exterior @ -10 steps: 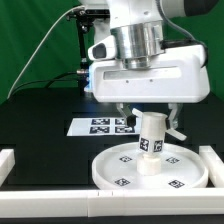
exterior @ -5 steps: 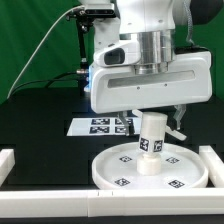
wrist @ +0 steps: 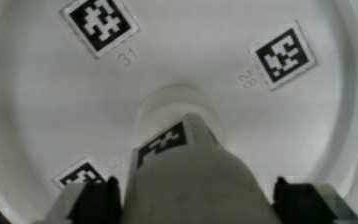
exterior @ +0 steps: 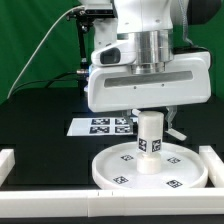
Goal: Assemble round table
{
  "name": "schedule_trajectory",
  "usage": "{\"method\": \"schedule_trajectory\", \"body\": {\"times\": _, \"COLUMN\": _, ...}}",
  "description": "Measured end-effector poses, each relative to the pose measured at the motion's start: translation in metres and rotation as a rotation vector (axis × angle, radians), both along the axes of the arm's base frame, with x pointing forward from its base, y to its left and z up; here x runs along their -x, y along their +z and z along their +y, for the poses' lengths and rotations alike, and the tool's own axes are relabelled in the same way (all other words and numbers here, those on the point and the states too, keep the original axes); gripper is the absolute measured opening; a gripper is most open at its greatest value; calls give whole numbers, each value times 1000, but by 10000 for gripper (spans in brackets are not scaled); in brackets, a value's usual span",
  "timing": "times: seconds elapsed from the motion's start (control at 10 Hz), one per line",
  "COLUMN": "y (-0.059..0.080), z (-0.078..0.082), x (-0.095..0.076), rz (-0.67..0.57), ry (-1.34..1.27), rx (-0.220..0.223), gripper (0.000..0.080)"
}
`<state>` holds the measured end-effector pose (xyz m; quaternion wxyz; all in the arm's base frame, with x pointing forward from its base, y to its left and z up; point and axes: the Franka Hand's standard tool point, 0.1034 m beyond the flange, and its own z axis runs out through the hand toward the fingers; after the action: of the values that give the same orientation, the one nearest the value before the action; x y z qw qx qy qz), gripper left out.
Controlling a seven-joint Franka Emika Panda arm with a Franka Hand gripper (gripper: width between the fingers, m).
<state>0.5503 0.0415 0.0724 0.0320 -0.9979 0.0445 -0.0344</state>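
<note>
The round disc point(exterior: 112, 168) lies flat near the front of the table, tags up. The short cylinder leg point(exterior: 150, 141) stands upright on its middle. My gripper point(exterior: 149, 120) comes straight down over the leg's top. In the wrist view the leg point(wrist: 197, 165) fills the space between my two dark fingers point(wrist: 91, 203), which press on both of its sides, so my gripper point(wrist: 197, 208) is shut on the leg. The disc point(wrist: 194, 60) spreads out below it. The cross-shaped foot piece shows partly behind the leg.
The marker board point(exterior: 93, 126) lies behind the disc. White border rails stand at the exterior view's left point(exterior: 8, 162), right point(exterior: 214, 158) and front point(exterior: 60, 205). A green curtain hangs behind.
My hand has turned about its vertical axis over the leg. The leg has gone from slightly tilted to upright, and the same tags still face the camera. The disc has stayed put.
</note>
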Motion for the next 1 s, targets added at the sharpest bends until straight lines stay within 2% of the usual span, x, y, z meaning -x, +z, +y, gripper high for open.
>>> {"method": "schedule_trajectory", "body": {"times": 0.2, "y": -1, "z": -1, "x": -3, "rz": -6, "ry": -187, "rx": -10, "gripper": 412}}
{"method": "schedule_trajectory", "body": {"times": 0.5, "y": -2, "z": 3, "x": -6, "rz": -24, "ry": -627, "rx": -46, "gripper": 411}}
{"method": "schedule_trajectory", "body": {"times": 0.8, "y": -3, "z": 3, "x": -7, "rz": 1, "ry": -1122, "rx": -139, "gripper": 412}}
{"method": "schedule_trajectory", "body": {"times": 0.9, "y": -2, "z": 3, "x": -7, "rz": 0, "ry": -1126, "rx": -141, "gripper": 412}}
{"method": "schedule_trajectory", "body": {"times": 1.0, "y": -3, "z": 3, "x": -7, "rz": -1, "ry": -1103, "rx": -138, "gripper": 479}}
